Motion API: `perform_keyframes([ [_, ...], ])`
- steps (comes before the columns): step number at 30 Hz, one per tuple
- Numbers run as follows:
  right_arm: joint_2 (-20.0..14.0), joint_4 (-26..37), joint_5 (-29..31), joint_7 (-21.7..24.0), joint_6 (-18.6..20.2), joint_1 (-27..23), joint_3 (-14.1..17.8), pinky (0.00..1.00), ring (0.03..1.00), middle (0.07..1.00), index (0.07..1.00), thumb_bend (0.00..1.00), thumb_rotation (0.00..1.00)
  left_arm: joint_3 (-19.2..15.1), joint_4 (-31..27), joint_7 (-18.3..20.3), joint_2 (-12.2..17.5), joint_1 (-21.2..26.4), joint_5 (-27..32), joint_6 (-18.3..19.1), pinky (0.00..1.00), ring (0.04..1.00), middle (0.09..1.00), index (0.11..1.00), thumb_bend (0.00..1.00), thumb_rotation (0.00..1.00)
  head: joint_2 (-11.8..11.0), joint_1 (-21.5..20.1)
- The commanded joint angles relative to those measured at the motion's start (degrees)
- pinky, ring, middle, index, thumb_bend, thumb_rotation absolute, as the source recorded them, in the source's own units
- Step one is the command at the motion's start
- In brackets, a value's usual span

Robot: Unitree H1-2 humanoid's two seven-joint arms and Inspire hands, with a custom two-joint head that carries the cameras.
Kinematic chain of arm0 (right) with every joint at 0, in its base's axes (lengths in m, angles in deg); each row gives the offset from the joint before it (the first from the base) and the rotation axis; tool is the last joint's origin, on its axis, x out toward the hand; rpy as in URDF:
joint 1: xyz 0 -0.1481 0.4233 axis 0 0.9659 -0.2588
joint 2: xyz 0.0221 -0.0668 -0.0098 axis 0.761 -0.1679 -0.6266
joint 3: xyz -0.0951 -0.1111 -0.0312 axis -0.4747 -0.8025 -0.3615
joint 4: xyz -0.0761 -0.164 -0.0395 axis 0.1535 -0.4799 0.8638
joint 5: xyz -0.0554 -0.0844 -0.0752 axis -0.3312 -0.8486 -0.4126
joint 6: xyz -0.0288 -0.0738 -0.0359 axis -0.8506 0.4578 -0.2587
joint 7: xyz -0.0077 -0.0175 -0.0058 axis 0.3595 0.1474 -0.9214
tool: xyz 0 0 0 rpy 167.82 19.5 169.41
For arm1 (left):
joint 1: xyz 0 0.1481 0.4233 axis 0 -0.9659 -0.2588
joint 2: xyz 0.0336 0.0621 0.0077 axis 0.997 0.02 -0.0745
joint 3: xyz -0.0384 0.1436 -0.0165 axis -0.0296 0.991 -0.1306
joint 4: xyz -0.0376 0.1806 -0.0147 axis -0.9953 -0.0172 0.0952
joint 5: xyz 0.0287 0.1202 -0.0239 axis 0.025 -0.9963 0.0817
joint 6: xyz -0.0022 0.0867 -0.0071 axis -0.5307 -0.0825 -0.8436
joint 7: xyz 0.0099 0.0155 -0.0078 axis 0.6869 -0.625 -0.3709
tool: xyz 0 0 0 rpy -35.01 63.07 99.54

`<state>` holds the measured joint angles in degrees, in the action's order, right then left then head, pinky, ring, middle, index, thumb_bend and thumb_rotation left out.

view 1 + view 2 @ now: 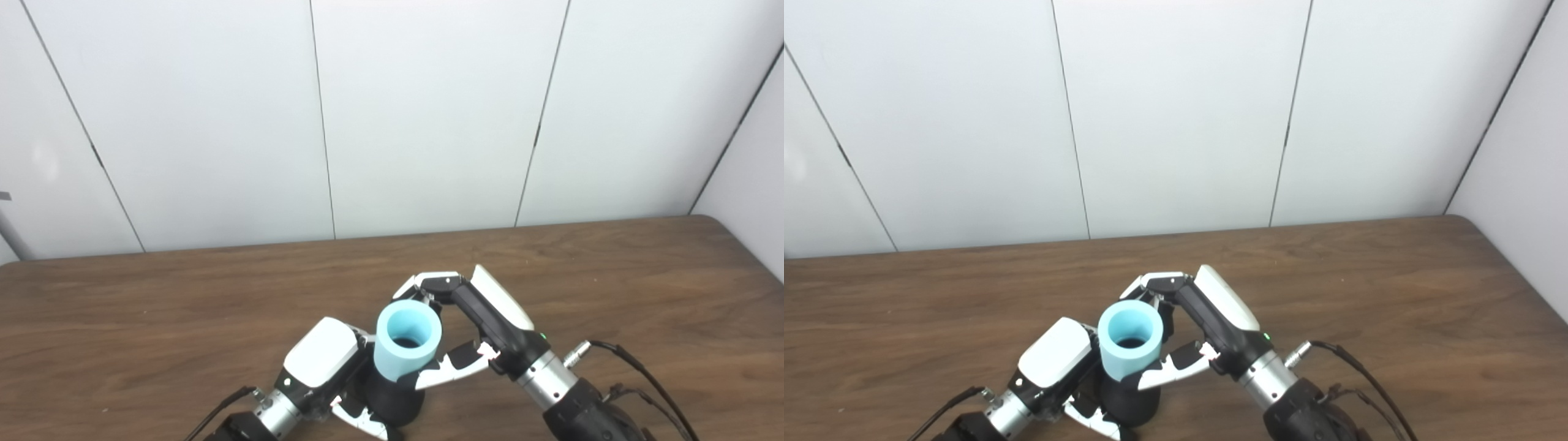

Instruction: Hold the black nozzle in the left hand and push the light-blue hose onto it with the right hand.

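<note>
Hose seated on nozzle, both hands gripping

Table point(612, 294) first: we see right hand point(484, 324) wrapped round light-blue hose point(407, 346), held upright, its lower end over black nozzle point(392, 398). Left hand point(331, 367) clasps nozzle near front edge.

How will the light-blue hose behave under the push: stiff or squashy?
Probably fairly stiff: the light-blue hose keeps a round mouth in the right hand. Short and thick-walled, so unlikely to buckle. It may tilt on the black nozzle.
</note>
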<state>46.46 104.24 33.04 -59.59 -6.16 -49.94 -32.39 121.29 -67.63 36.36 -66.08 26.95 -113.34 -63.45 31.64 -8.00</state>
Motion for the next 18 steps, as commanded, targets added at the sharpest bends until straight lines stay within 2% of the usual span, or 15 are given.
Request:
perform_keyframes([
  [1, 0.2, 0.7, 0.5, 0.0, -1.3, -0.6, -0.3, 0.22, 0.287, 0.44, 0.531, 0.52, 0.0, 1.9, 3.3, 0.6, -1.1, -6.6, 0.4, -0.3, 0.2, 0.284, 0.415, 0.515, 0.52, 0.0, 0.1, -0.1],
  [5, 0.1, 0.5, 0.1, 0.1, -1.4, -0.4, -0.3, 0.22, 0.286, 0.439, 0.531, 0.52, 0.0, 1.8, 3.0, 0.5, -1.0, -6.8, 0.5, -0.5, 0.25, 0.346, 0.446, 0.506, 0.52, 0.0, 0.1, -0.1],
  [8, -0.1, 0.7, -0.8, 0.0, -1.3, -0.4, -0.3, 0.24, 0.304, 0.444, 0.529, 0.52, 0.0, 1.7, 2.8, 0.6, -0.9, -6.9, 0.8, -0.6, 0.23, 0.325, 0.448, 0.51, 0.52, 0.0, 0.2, -0.2],
  [11, -0.4, 0.7, -2.2, -0.4, -1.6, -0.4, -0.1, 0.19, 0.257, 0.431, 0.533, 0.52, 0.0, 1.8, 2.8, 0.7, -0.8, -6.9, 0.7, -0.6, 0.25, 0.346, 0.459, 0.506, 0.52, 0.0, 0.2, -0.3],
  [13, -0.4, 0.9, -1.4, -0.2, -1.2, -0.4, 0.3, 0.25, 0.315, 0.445, 0.527, 0.52, 0.0, 1.8, 2.7, 1.0, -0.7, -7.0, 0.7, -0.5, 0.25, 0.345, 0.459, 0.506, 0.52, 0.0, 0.2, -0.3],
  [18, -0.8, 1.5, 0.2, 0.2, -0.7, -0.6, 1.2, 0.24, 0.312, 0.46, 0.521, 0.52, 0.0, 1.8, 2.8, 0.6, -0.7, -7.0, 0.9, -0.7, 0.22, 0.309, 0.44, 0.515, 0.52, 0.0, 0.5, -0.3],
])
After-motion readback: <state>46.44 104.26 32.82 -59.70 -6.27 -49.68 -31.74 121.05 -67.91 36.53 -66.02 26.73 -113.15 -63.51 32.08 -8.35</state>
